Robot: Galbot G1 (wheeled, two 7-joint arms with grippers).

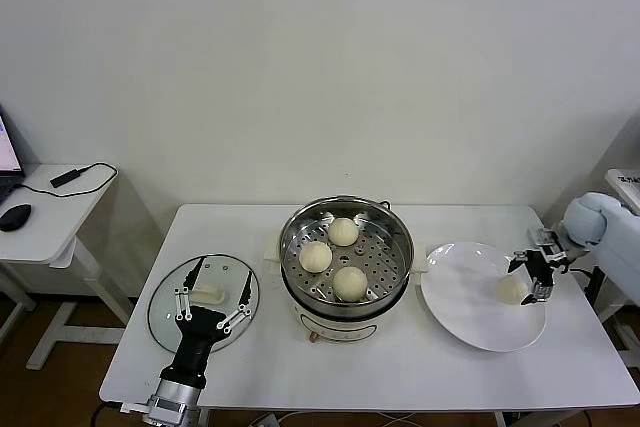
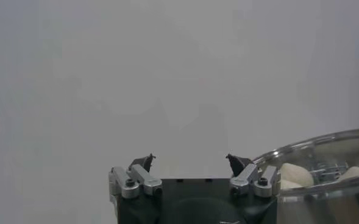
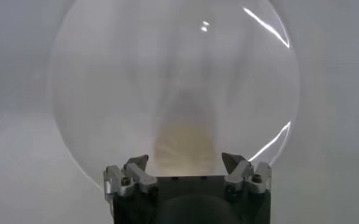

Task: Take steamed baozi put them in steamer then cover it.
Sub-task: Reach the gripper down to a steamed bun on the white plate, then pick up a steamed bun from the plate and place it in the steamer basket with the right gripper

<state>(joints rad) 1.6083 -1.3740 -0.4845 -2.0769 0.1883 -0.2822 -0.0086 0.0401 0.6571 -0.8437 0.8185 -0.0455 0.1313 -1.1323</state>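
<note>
With three baozi in the steamer, the right gripper, jaws spread around the last bun on the white plate, should close gently (soft dough dents), while the left gripper hovers open over the glass lid.

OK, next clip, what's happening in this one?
Three baozi already sit in the steamer. The right gripper is open around the fourth bun on the white plate, apparently about to grasp it. The left gripper waits open over the glass lid, which is still on the table.
</note>
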